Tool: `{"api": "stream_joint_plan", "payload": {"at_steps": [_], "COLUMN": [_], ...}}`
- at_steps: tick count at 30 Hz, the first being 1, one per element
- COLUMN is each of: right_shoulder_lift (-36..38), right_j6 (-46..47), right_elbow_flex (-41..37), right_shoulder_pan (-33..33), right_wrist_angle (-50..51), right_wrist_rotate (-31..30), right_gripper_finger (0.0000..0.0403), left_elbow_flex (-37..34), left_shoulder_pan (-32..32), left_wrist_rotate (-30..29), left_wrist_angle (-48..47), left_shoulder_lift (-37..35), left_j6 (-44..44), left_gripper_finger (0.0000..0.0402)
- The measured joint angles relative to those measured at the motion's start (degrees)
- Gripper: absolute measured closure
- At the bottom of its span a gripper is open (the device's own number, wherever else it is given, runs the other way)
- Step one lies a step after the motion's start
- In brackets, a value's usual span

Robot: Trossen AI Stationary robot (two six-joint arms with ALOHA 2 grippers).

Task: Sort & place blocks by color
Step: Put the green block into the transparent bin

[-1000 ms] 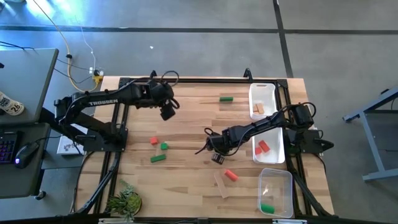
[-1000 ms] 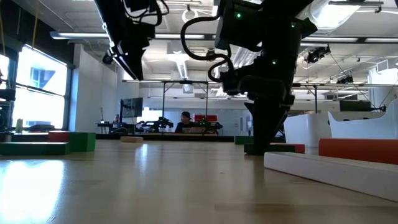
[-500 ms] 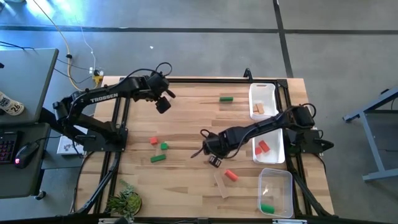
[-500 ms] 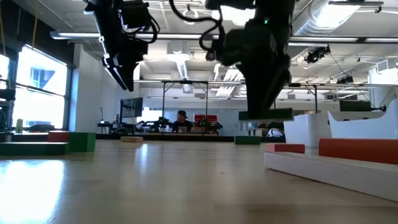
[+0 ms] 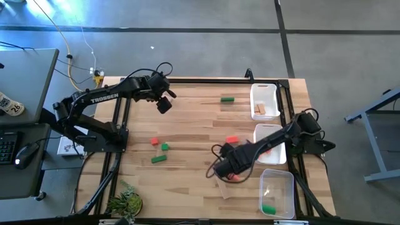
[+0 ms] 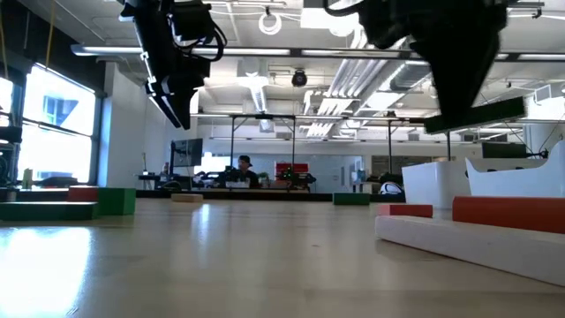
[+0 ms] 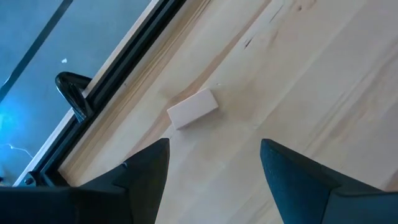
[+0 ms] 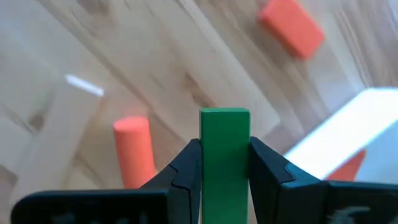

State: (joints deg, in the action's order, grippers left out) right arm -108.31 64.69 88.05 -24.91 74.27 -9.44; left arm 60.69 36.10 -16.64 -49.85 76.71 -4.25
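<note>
Wooden table [image 5: 187, 125] w/ blocks scattered; we go left to right in the high view. Left gripper [image 5: 164, 104] hangs above the table's far-left part, fingers [image 7: 149, 174] spread apart w/ nothing between them; its wrist view looks down on a plain tan block [image 7: 193, 108] lying near the table's edge rail. Below that, near the left arm's base, we see a red cube [image 5: 154, 142] beside a green cube [image 5: 165, 147], and a green bar [image 5: 159, 159] just below them. Mid-table at the far side lies another green bar [image 5: 227, 99]. A red block [image 5: 232, 140] sits on the wood just left of the trays. Right gripper [image 5: 224, 170] is over the near-right area, clamped on a green block [image 8: 224, 155] held level between its fingers [image 8: 186, 171]; under it we see a red cylinder-like block [image 8: 133, 149] and a long tan bar [image 5: 223, 186], approx. side by side. At the right edge: a white tray [image 5: 264, 94] holding a tan block [image 5: 259, 109], a second white tray [image 5: 269, 130] partly hidden by the right arm, and a clear tray [image 5: 278, 178] w/ a green block [image 5: 268, 209] inside.
</note>
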Motion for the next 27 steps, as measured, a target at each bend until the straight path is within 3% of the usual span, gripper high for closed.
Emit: {"api": "stream_joint_plan", "payload": {"at_steps": [11, 27], "right_shoulder_lift": [0.02, 0.09], "right_j6": [10.59, 34.04], "right_elbow_flex": [0.07, -1.37], "right_shoulder_pan": [-9.81, -25.76], "right_wrist_angle": [7.93, 8.59], "right_wrist_rotate": [6.17, 9.36], "right_gripper_finger": [0.033, 0.033], "left_elbow_flex": [0.0, 0.0], "left_shoulder_pan": [-0.3, -0.31], "left_wrist_rotate": [0.32, 1.36], "left_wrist_angle": [3.4, 3.4], "left_shoulder_lift": [0.0, 0.0], "left_j6": [-0.1, -7.61], "left_gripper_finger": [0.0163, 0.0163]}}
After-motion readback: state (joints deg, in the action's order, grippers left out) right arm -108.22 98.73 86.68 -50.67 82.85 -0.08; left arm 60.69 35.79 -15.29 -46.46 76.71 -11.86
